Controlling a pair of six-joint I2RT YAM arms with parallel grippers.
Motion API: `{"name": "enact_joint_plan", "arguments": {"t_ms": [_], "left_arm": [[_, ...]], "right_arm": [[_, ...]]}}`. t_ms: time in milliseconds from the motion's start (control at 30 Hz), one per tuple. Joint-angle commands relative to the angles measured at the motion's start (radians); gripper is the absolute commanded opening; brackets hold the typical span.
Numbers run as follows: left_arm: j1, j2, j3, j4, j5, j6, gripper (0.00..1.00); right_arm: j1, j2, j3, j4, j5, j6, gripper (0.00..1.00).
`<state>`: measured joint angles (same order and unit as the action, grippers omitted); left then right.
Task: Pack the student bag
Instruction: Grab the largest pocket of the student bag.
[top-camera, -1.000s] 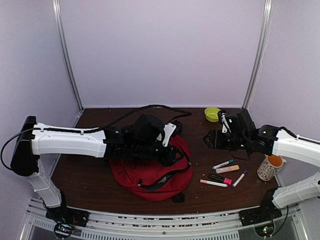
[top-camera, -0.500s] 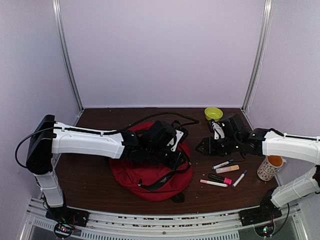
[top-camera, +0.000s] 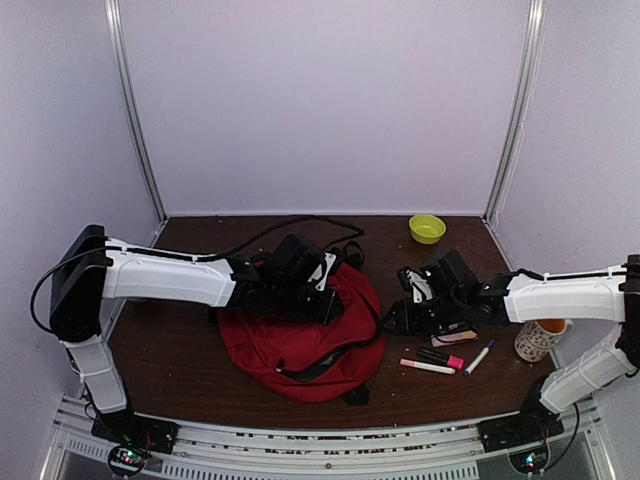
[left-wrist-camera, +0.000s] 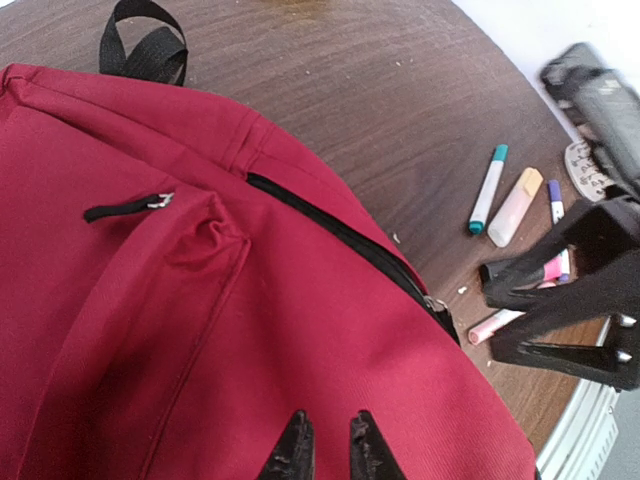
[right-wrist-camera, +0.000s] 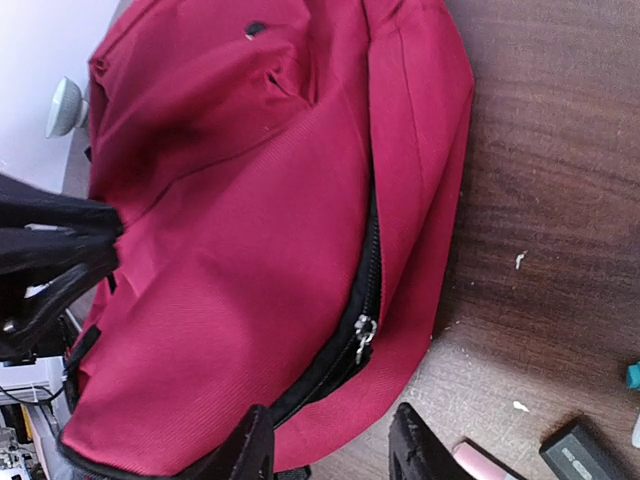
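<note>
Student bag (top-camera: 300, 345) lies flat mid-worktop (top-camera: 180, 345), with bare wood behind it and at the left. Markers (top-camera: 440, 358) crowd its right. My left hand (left-wrist-camera: 327, 455) is over the bag, nearly together, and I can't tell if it's gripping. My right hand (right-wrist-camera: 330, 450), spread apart, straddles the bag's zippered right edge.

The dark-red student bag (top-camera: 270, 350) lies flat and slumped, zippers facing up.

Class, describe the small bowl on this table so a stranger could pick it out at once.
Find the big dark-red backpack in the middle of the brown table. Look beyond the pens to its right, to the far right corner: the bowl stands alone there. It is the only lime-green, round thing in view.
</note>
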<state>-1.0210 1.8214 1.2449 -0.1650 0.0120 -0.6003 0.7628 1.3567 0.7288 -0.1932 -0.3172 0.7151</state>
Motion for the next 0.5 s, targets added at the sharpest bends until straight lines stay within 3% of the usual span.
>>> {"name": "enact_joint_plan", "arguments": {"t_ms": [0,133,467], "left_arm": [[-0.008,-0.060,-0.034,0.074,0.016,-0.014,0.14],[-0.008,-0.065,-0.050,0.093,0.023,-0.017,0.13],[-0.008,-0.081,-0.080,0.117,0.037,-0.028,0.12]], "right_arm": [[0.007,0.048,0.010,0.051,-0.001,0.006,0.40],[0.007,0.089,0.014,0.077,0.025,0.002,0.37],[-0.004,0.130,-0.018,0.214,0.012,0.027,0.18]]}}
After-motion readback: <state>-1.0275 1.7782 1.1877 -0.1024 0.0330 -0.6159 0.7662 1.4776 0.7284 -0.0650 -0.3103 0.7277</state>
